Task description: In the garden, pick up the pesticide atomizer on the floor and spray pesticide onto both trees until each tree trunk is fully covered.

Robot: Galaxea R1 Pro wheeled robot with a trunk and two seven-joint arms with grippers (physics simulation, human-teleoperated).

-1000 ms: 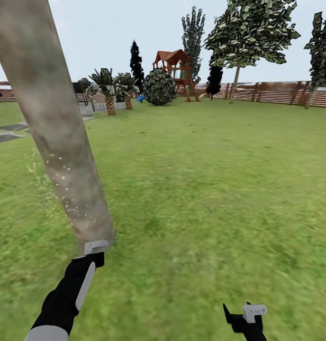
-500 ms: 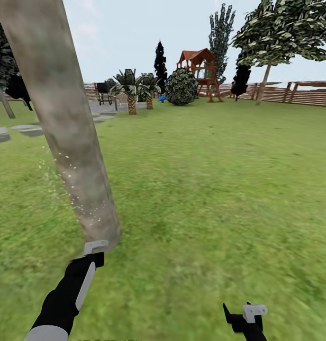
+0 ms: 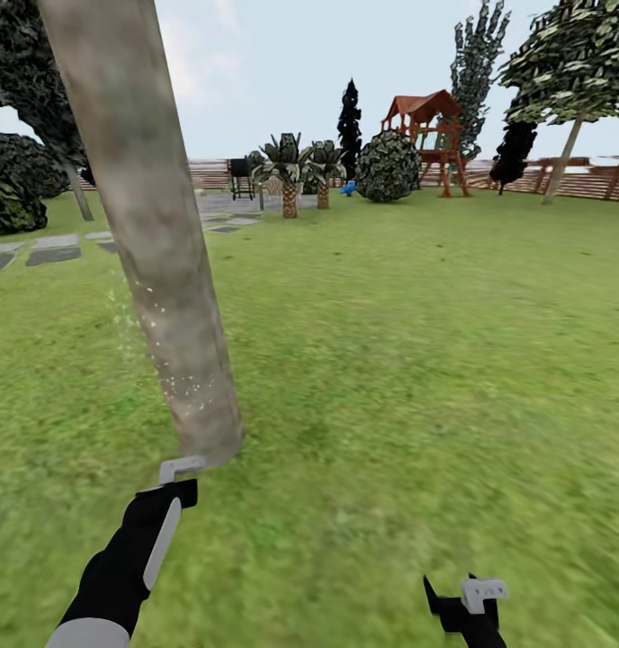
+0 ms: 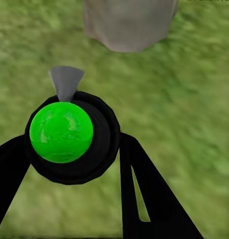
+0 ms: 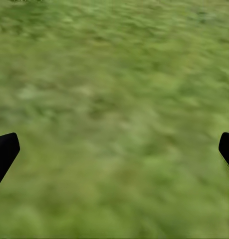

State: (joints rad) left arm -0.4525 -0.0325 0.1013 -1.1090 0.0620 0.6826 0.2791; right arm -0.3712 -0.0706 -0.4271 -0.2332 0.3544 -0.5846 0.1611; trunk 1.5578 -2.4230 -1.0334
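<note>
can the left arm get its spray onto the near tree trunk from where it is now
Probably yes. The left gripper, shut on the atomizer, sits right at the base of the trunk with only grass between them, and pale specks already dot the bark.

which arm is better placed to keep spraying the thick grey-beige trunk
Left. The left gripper holds the dark round atomizer with its green top aimed at the grey-beige trunk. The right gripper hangs open over grass.

The left end effector (image 4: 69,164) grips the pesticide atomizer (image 4: 72,137), green-topped, its nozzle toward the tree trunk (image 4: 129,22) above grass (image 4: 194,99).
</note>
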